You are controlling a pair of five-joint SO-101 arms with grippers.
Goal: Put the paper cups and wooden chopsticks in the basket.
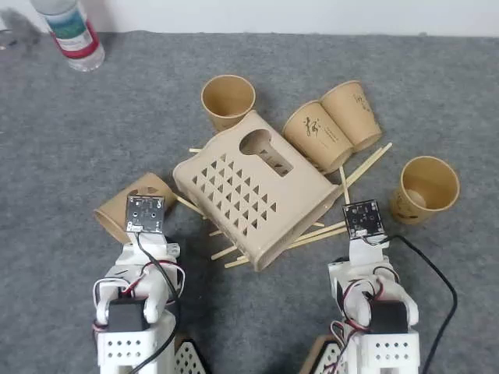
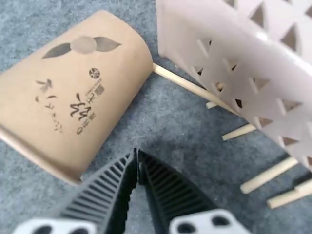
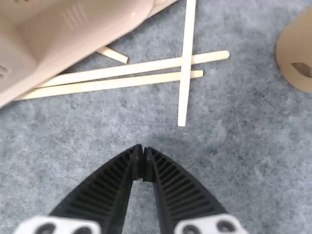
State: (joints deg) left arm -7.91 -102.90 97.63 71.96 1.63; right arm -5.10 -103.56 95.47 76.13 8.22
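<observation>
Basket [image 1: 253,191] status: I see it tipped over at mid-table with a perforated wall facing up. It lies across wooden chopsticks [image 1: 367,165] that are scattered beneath and around it, several ends sticking out from under its near edge.

Cup positions, from the high view:
- One upright cup [image 1: 228,100] stands just beyond the basket's far side.
- A pair of cups [image 1: 334,128] lies side by side, touching, near the basket's far right corner.
- A second upright cup [image 1: 425,189] stands off to the right, apart from the basket.
- A fallen cup [image 1: 125,209] lies on its side left of the basket, partly under the left arm's wrist.

Left gripper [image 2: 137,155]: jaws pressed together with nothing between them, close beside the fallen cup.

Right gripper [image 3: 142,151]: jaws likewise closed and empty (tips meeting). It sits over grey mat [image 3: 243,146], near a crossing chopstick [image 3: 186,63] laid over two parallel sticks [image 3: 131,70].

A bottle [image 1: 72,31] stands at the far left.
</observation>
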